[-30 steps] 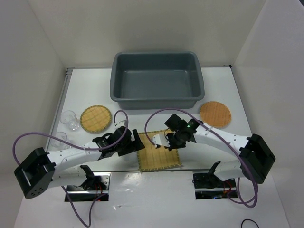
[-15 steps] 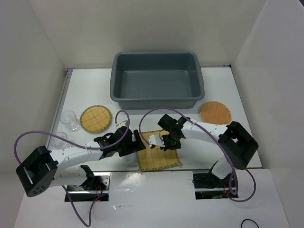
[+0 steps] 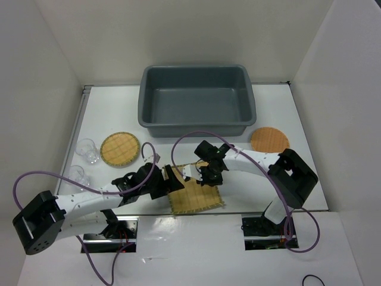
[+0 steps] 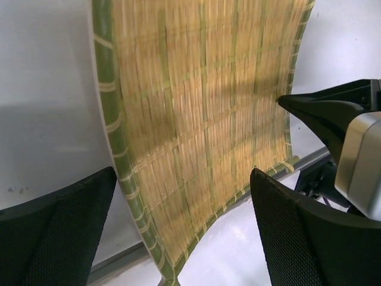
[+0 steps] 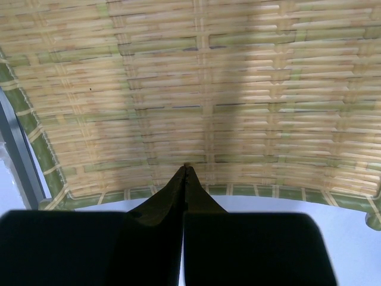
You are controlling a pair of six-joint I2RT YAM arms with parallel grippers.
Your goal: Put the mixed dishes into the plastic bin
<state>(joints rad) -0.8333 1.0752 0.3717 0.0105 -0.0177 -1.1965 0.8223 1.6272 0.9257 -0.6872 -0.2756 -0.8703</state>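
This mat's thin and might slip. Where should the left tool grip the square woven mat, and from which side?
Probably the green-bordered edge of the square woven mat facing the open left tool, approached low from the left. It's thin and nearly flat, so only an edge can be pinched; the shut right tool sits at its far edge.

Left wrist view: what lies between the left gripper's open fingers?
The yellow mat: its green-bordered corner lies between the left gripper's fingers in the left wrist view. The shut right gripper's tip meets its side edge.
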